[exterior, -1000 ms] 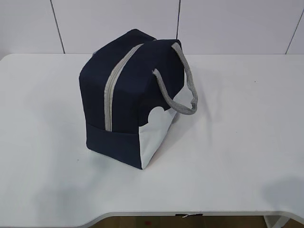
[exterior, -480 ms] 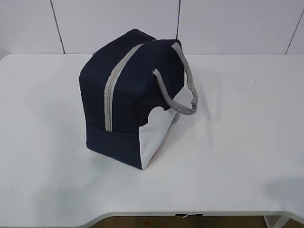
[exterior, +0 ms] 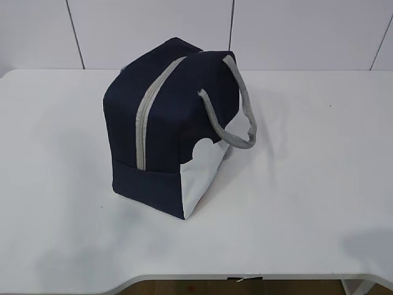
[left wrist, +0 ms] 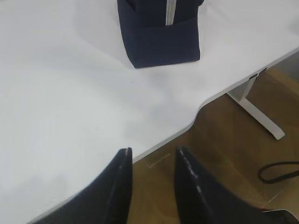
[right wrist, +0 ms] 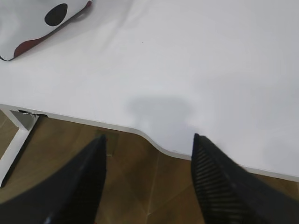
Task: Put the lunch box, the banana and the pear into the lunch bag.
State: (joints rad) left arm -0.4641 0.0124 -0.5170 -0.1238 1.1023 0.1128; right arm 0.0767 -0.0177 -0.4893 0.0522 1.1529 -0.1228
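The navy lunch bag (exterior: 166,123) stands on the white table (exterior: 307,184), its grey zipper (exterior: 142,117) shut and its grey handle (exterior: 236,117) hanging to the right. Its lower end shows in the left wrist view (left wrist: 159,35). The lunch box, the banana and the pear are out of view. My left gripper (left wrist: 153,154) is open and empty over the table's front edge, well short of the bag. My right gripper (right wrist: 148,140) is open and empty over the front edge on the right. Neither gripper shows in the exterior view.
The table's front edge has a curved cut-out (left wrist: 196,112), with a white table leg (left wrist: 254,109) and wooden floor below. The lunch bag's white side with a black dot and a red patch (right wrist: 42,23) shows at the top left of the right wrist view.
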